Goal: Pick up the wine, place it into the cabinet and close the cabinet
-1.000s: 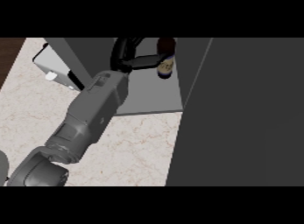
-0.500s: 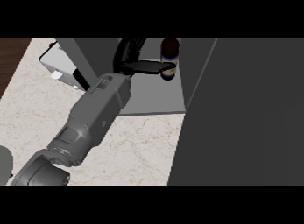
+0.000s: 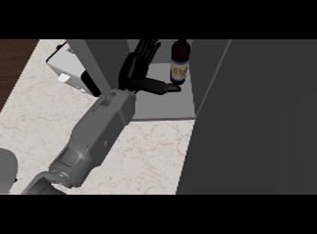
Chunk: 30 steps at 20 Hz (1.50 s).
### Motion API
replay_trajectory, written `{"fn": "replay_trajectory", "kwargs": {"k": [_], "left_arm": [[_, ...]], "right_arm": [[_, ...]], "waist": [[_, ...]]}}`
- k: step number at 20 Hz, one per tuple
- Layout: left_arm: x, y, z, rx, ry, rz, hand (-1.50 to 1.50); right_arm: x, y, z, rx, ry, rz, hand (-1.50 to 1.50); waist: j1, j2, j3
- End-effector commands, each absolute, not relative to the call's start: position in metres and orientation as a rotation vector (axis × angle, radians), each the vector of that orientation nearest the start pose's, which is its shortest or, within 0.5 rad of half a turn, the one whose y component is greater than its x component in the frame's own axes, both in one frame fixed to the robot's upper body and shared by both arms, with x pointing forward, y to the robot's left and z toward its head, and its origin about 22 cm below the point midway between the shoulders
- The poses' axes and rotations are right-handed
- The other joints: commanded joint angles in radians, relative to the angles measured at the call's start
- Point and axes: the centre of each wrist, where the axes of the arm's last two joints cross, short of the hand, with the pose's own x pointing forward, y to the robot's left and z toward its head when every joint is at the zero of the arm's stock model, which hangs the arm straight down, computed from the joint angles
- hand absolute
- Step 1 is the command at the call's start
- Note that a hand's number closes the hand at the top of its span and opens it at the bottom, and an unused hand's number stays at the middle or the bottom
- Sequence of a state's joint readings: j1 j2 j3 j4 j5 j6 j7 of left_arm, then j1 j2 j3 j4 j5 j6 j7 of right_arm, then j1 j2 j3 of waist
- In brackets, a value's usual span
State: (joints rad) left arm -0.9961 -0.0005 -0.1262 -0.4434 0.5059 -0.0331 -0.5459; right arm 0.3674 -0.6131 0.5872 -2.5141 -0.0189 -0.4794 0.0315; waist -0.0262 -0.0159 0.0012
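Head view | wine bottle dark, pale label, upright in cabinet | just right of left hand | fingers straight, apart

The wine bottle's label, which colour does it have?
The label is pale beige, on the dark bottle; head view.

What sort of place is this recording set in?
Probably a kitchen: a pale stone-look counter, a dark cabinet standing open on it with wine upright inside, and a small white appliance beside the cabinet.
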Motion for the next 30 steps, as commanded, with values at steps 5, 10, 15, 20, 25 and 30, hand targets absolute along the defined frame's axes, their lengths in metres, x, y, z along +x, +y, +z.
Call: {"fn": "replay_trajectory", "kwargs": {"k": [5, 10, 15, 20, 25, 30], "left_arm": [[0.375, 0.103, -0.004, -0.539, -1.719, 0.04, -1.5], [0.339, 0.103, -0.017, -0.552, -1.706, 0.04, -1.5], [0.305, 0.118, -0.018, -0.582, -1.702, 0.057, -1.5], [0.269, 0.147, -0.02, -0.601, -1.683, 0.097, -1.5], [0.246, 0.183, -0.021, -0.612, -1.707, 0.124, -1.5], [0.232, 0.206, -0.016, -0.547, -1.76, 0.139, -1.5]], "right_arm": [[0.062, -0.205, 0.191, 0.183, -1.939, 0.144, -1.5], [0.061, -0.205, 0.188, 0.179, -1.928, 0.155, -1.5], [0.064, -0.204, 0.187, 0.163, -1.935, 0.154, -1.5], [0.062, -0.206, 0.184, 0.139, -1.93, 0.195, -1.5], [0.065, -0.211, 0.194, 0.21, -1.914, 0.34, -1.5], [0.059, -0.205, 0.192, 0.332, -1.873, 0.367, -1.5]], "waist": [[0.022, -0.004, -0.002], [0.036, -0.004, -0.001], [0.039, 0.004, -0.002], [0.031, 0.004, -0.001], [0.033, 0.009, -0.001], [0.03, 0.008, -0.002]]}}
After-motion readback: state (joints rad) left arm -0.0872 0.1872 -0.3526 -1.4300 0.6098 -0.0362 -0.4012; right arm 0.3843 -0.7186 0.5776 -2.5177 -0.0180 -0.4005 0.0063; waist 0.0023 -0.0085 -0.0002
